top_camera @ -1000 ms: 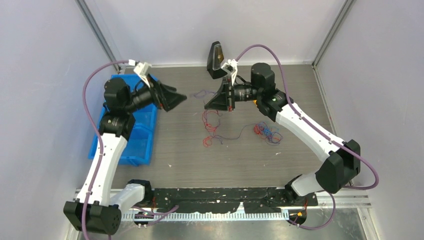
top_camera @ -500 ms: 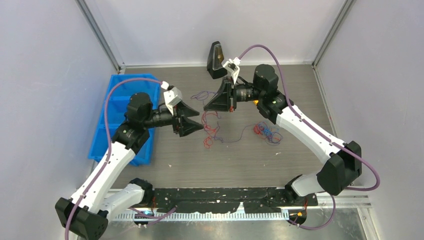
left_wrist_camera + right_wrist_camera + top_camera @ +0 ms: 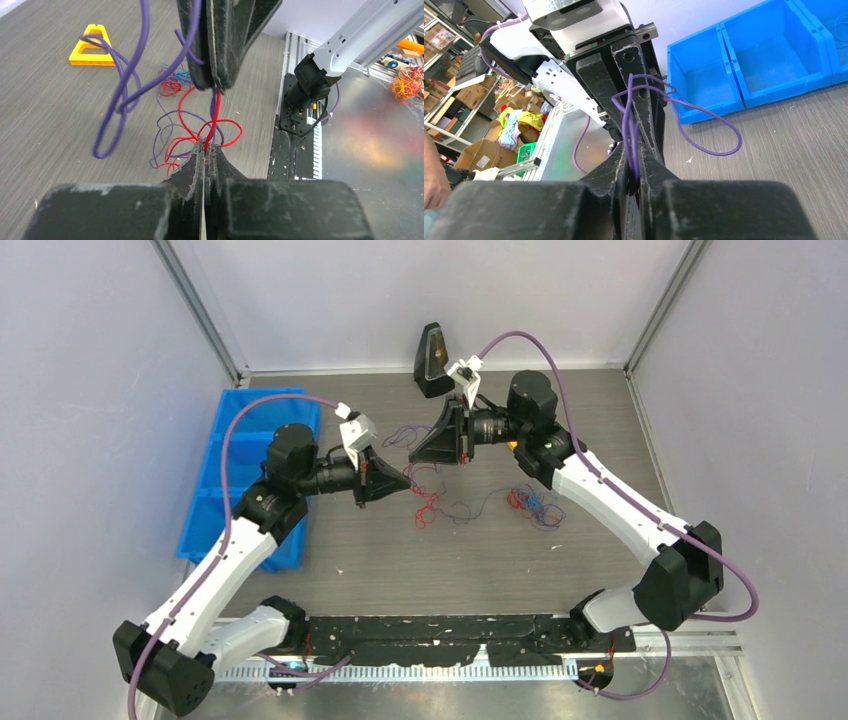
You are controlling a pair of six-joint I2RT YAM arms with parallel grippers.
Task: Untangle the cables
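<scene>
The cables are thin red, purple and blue strands on the grey table. One tangle (image 3: pixel 428 502) hangs between the two grippers, and a red and blue clump (image 3: pixel 535 505) lies to the right. My left gripper (image 3: pixel 400 480) (image 3: pixel 206 147) is shut on a red cable (image 3: pixel 215 122) that runs up to the other gripper's fingers. My right gripper (image 3: pixel 412 452) (image 3: pixel 635 150) faces it tip to tip, its jaws pinched on purple cable strands (image 3: pixel 630 125). A purple loop (image 3: pixel 716 149) droops from them above the table.
A blue bin (image 3: pixel 235 430) (image 3: pixel 774 60) with compartments stands at the left edge. A black and yellow triangular stand (image 3: pixel 432 360) (image 3: pixel 95 47) sits at the back centre. Walls close in on three sides. The black base rail (image 3: pixel 450 628) runs along the near edge.
My left arm swung from over the blue bin to the table's middle and its jaws shut on the red cable. The right gripper stayed in place; the red tangle shifted slightly.
</scene>
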